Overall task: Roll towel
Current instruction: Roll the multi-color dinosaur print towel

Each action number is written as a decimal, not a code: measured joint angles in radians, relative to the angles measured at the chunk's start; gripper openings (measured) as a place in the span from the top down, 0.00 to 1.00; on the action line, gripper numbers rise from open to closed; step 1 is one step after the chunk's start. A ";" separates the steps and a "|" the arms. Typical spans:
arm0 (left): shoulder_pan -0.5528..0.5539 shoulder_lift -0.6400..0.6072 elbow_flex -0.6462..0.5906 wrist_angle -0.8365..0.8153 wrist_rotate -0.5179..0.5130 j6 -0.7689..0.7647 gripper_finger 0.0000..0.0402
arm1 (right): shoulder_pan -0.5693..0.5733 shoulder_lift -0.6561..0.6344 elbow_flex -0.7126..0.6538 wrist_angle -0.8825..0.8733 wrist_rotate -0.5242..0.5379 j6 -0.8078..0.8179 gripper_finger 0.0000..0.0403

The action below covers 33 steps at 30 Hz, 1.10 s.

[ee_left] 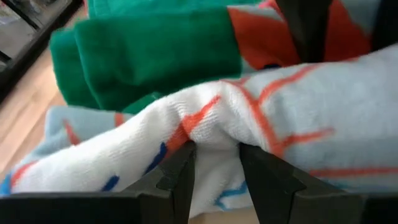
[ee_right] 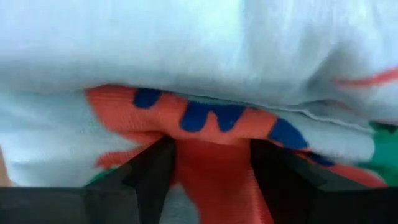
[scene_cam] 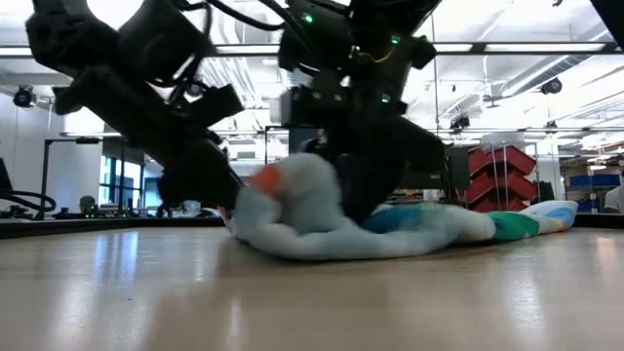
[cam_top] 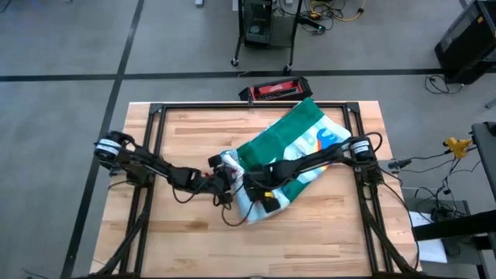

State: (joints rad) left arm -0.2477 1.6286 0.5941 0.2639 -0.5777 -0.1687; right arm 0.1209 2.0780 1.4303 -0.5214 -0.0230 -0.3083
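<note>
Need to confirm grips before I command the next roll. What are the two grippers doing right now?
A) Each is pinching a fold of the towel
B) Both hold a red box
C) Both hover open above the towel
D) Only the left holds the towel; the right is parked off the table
A: the left gripper has pale cloth of the towel bunched between its fingers, and the right gripper clamps a red-printed fold.

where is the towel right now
In the high view the towel lies bunched right of the table's centre, trailing toward the far right corner. Both end effectors, left and right, pinch its near rolled end.
</note>
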 joint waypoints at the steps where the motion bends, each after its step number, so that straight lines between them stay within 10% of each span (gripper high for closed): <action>1: -0.012 -0.009 0.000 -0.022 0.000 -0.023 0.71 | 0.005 0.009 0.014 0.015 -0.006 -0.003 0.49; 22: -0.421 -0.129 -0.002 -0.543 -0.205 -0.653 0.71 | 0.090 0.309 0.599 -0.163 -0.010 -0.053 0.49; 33: -0.448 -0.159 -0.001 -0.588 -0.181 -0.709 0.71 | 0.161 0.232 0.625 -0.159 0.097 0.065 0.49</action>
State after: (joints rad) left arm -0.6956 1.4693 0.5934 -0.3236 -0.7589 -0.8772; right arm 0.2820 2.3096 2.0552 -0.6800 0.0737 -0.2434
